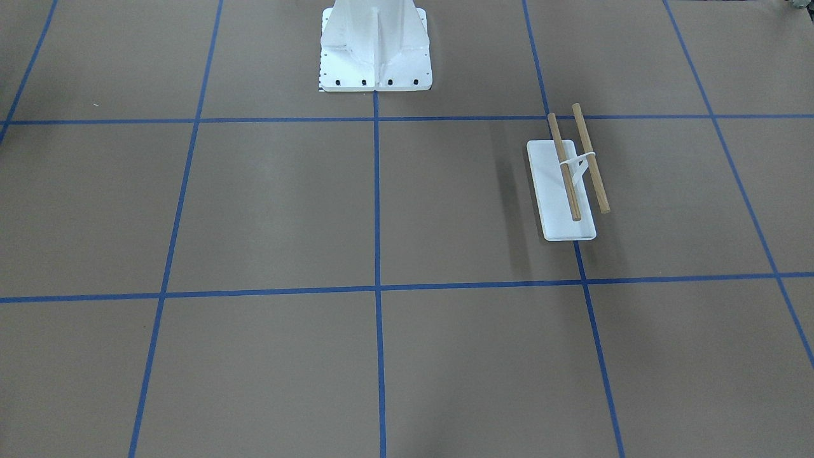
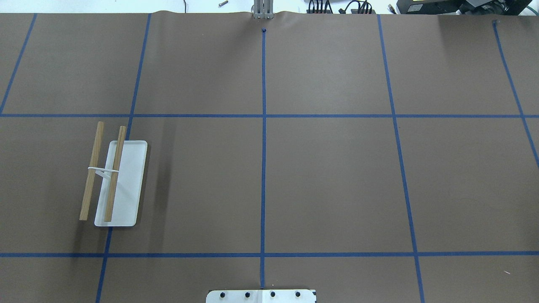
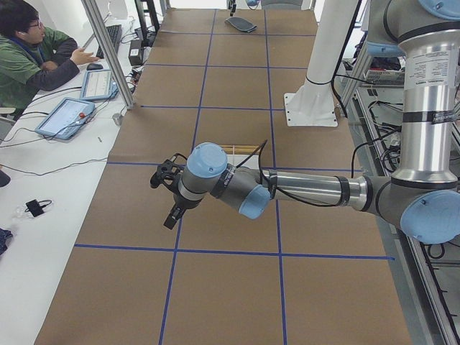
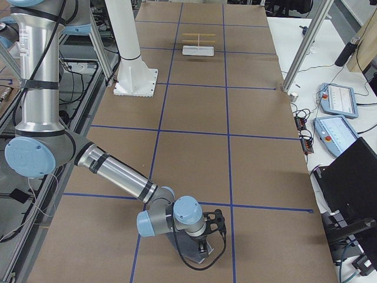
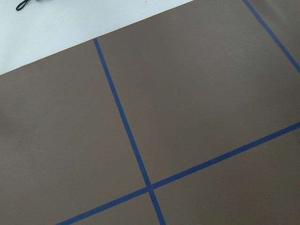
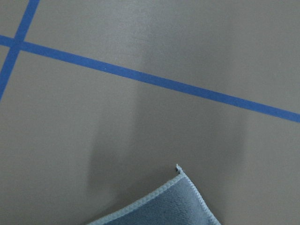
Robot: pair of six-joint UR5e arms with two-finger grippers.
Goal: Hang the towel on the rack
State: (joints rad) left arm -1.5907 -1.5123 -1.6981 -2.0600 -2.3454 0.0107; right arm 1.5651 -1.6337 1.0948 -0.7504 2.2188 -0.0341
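The rack (image 2: 113, 181) stands on the table's left side: two wooden dowels on a white support and base plate. It also shows in the front-facing view (image 1: 566, 184) and far off in the exterior right view (image 4: 198, 44). The towel (image 6: 173, 206) shows one corner with a light stitched edge at the bottom of the right wrist view. In the exterior right view it lies dark grey (image 4: 187, 250) under my right gripper (image 4: 207, 236). My left gripper (image 3: 169, 198) hovers over the table in front of the rack. Both grippers are open.
The large white bolted pedestal (image 1: 375, 44) stands at the robot's side of the table. Blue tape lines (image 2: 263, 126) divide the brown table into squares. An operator (image 3: 36, 50) sits at a side desk with tablets (image 3: 68, 115). More tablets (image 4: 339, 97) lie beside the far edge.
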